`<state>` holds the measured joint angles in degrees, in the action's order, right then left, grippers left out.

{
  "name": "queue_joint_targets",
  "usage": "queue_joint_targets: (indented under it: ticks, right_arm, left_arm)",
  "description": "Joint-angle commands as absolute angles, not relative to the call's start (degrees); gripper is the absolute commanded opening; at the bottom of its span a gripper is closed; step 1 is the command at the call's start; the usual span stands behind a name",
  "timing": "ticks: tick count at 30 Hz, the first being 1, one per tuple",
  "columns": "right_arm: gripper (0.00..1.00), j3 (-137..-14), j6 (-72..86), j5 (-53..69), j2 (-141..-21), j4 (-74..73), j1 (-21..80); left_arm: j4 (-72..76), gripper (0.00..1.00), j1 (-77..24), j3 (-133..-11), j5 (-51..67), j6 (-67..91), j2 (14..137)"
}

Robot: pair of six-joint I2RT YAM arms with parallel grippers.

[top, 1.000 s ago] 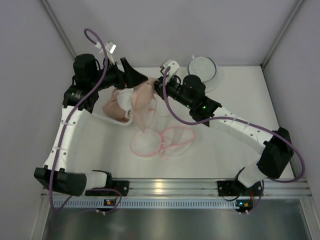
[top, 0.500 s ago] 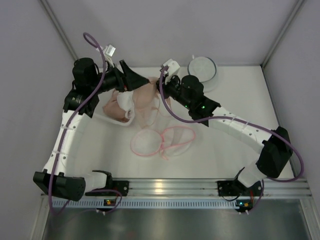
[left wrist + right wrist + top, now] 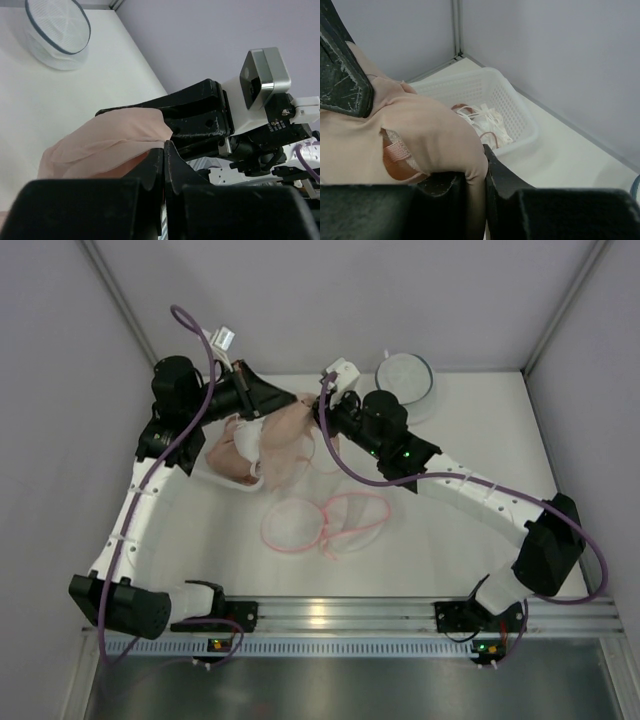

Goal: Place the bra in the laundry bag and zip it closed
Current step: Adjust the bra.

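Observation:
The beige bra (image 3: 285, 445) hangs bunched above the table's back left, held between both grippers. My left gripper (image 3: 289, 400) is shut, and its tips pinch the bra's (image 3: 100, 145) edge in the left wrist view (image 3: 167, 146). My right gripper (image 3: 319, 418) faces it from the right. It is shut on a fold of the bra (image 3: 420, 130) that runs down between its fingers (image 3: 476, 160). The laundry bag (image 3: 290, 525), a pink-rimmed mesh pouch, lies flat on the table just in front of the bra.
A white slotted basket (image 3: 215, 475) holding more garments stands under and left of the bra; its wall (image 3: 520, 125) shows in the right wrist view. A grey-rimmed round mesh pouch (image 3: 405, 375) lies at the back wall. Booth walls close in on three sides.
My left gripper has gone from open to shut at the bra's edge. The bra now hangs a little wider between the two grippers. The right arm has barely moved.

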<state>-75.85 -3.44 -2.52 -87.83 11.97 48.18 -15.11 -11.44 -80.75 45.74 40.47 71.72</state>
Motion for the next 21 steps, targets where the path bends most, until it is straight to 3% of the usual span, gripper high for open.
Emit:
queue_joint_targets:
  ticks: [1,7,9,21]
  right_arm:
    - [0.16,-76.12,-3.51,-0.36,-85.52,13.62,47.81]
    - [0.57,-70.49,-2.2,10.36,-80.78,15.56,46.41]
    - [0.64,-69.44,-1.5,13.17,-79.28,14.51,45.71]
    - [0.76,-60.39,-2.2,9.51,-70.67,11.61,43.59]
  left_arm:
    - [-4.69,0.0,-11.95,-79.55,48.34,43.85,70.4]
    - [-2.55,0.0,-11.87,-81.73,50.36,45.88,71.01]
    - [-2.72,0.0,-11.69,-82.7,50.8,45.88,71.63]
    - [-9.73,0.0,-10.2,-87.0,45.27,40.79,72.42]
